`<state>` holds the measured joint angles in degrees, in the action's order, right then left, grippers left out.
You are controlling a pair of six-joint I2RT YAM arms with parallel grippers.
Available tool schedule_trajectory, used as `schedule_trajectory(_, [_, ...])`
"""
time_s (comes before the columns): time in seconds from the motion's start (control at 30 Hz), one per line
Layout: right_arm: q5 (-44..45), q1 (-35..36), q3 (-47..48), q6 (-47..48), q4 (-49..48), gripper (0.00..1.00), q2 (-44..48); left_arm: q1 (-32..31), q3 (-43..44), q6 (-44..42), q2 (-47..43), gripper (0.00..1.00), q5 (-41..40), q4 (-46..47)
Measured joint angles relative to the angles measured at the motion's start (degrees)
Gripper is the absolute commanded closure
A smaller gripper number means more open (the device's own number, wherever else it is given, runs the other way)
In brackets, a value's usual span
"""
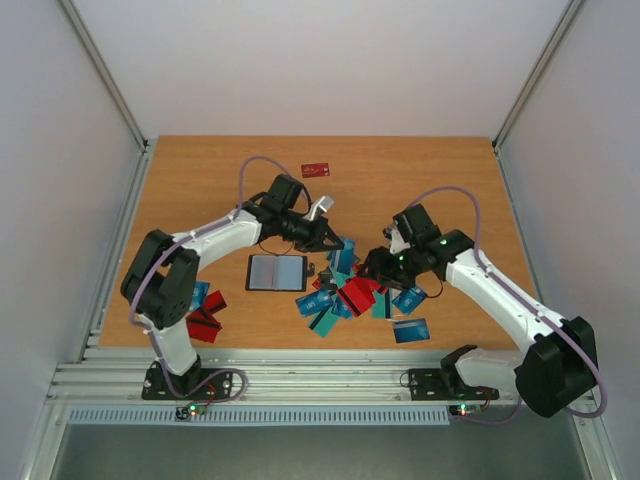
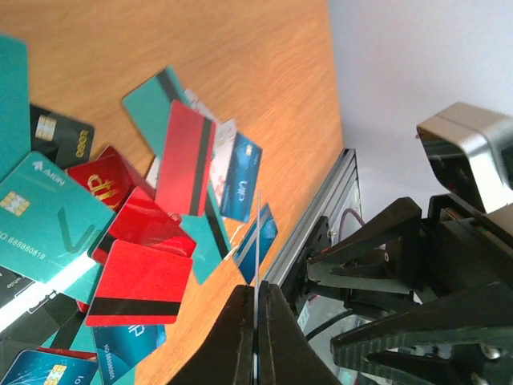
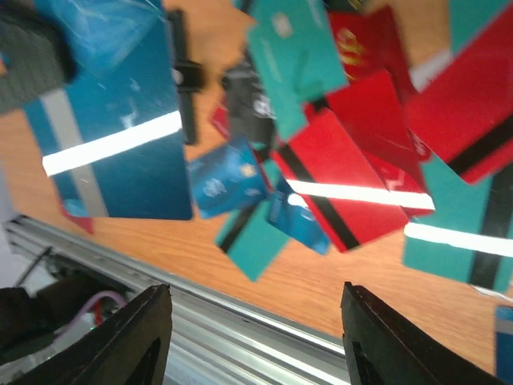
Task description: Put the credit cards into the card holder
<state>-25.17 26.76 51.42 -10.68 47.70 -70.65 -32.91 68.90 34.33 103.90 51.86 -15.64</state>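
a: from above, where is the card holder (image 1: 276,272)?
b: it lies opened flat on the wooden surface (image 1: 430,180), just left of the heap of credit cards (image 1: 340,297). the left tool (image 1: 328,243) hangs over the heap's far left corner and the right tool (image 1: 372,268) over its right part. one red card (image 1: 316,169) lies alone far back, well apart from the rest.
a: and the left wrist?
b: the left tool (image 2: 256,321) is pinched on a thin card (image 2: 258,241) seen edge-on, so i cannot tell its colour. red and teal credit cards (image 2: 136,241) overlap on the surface beneath.
a: the right wrist?
b: the right tool (image 3: 255,305) has its fingers (image 3: 128,345) wide apart with nothing between them. past them lie overlapping red, teal and blue credit cards (image 3: 353,160), and a large blue card (image 3: 112,136) fills the upper left.
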Motion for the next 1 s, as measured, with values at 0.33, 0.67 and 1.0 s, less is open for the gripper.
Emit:
schedule_trajectory(0.33, [-13.11,-0.87,5.81,-0.09,-10.14,0.36,-0.63,4.0,1.57,-2.14,-12.39,1.0,-1.92,-8.74])
schedule_trajectory(0.67, [-25.33,-1.31,10.43,-4.2,-23.12,0.41,-11.34,10.45,-1.22,-6.82,-24.17,1.0,-12.68,-20.37])
schedule_trajectory(1.0, [-29.7,2.05,13.09,-6.49,-29.68,0.52,-21.18,16.85,-10.34,-9.35,-35.45,1.0,-21.79,-25.9])
